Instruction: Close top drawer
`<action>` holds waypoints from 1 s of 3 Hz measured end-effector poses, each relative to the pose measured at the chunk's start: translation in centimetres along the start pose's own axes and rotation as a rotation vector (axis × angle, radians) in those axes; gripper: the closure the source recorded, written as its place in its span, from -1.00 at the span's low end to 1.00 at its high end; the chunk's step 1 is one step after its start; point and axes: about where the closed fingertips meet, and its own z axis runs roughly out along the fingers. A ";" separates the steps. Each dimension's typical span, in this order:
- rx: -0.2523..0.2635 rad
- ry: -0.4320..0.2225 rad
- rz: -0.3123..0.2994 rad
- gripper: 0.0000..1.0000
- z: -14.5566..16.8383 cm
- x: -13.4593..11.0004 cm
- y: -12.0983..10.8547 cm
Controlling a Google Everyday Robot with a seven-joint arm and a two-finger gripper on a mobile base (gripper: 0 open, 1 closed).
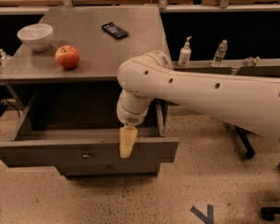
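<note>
Drawer (46, 154) first: where is it?

— Uppermost in the cabinet (107, 55), standing far out toward the near side, its front well clear of the frame.

— And your gripper?

— My gripper (127, 143) hangs from my arm across the top edge of the drawer's front, right of the knob (86, 156). It is open, but I cannot tell whether it touches the wood.

— So how do you push well?

— I judge I should set the gripper against the near face of the front, low enough not to ride over the lip. It belongs closer to the knob, since a push off centre may skew the drawer. Then I press straight toward the far side, steadily, until the front sits flush. I should ease off at the end: an apple (67, 56), a bowl (35, 35) and a phone (115, 30) rest on the cabinet, and a slam could roll the apple.
</note>
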 end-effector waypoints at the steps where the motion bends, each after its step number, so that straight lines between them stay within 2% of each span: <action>1: -0.048 0.004 -0.031 -0.94 1.5 -0.8 2.7; 2: -0.074 0.022 -0.047 -0.78 3.6 -1.9 3.6; 3: -0.067 0.056 -0.051 -0.64 5.1 -3.1 1.9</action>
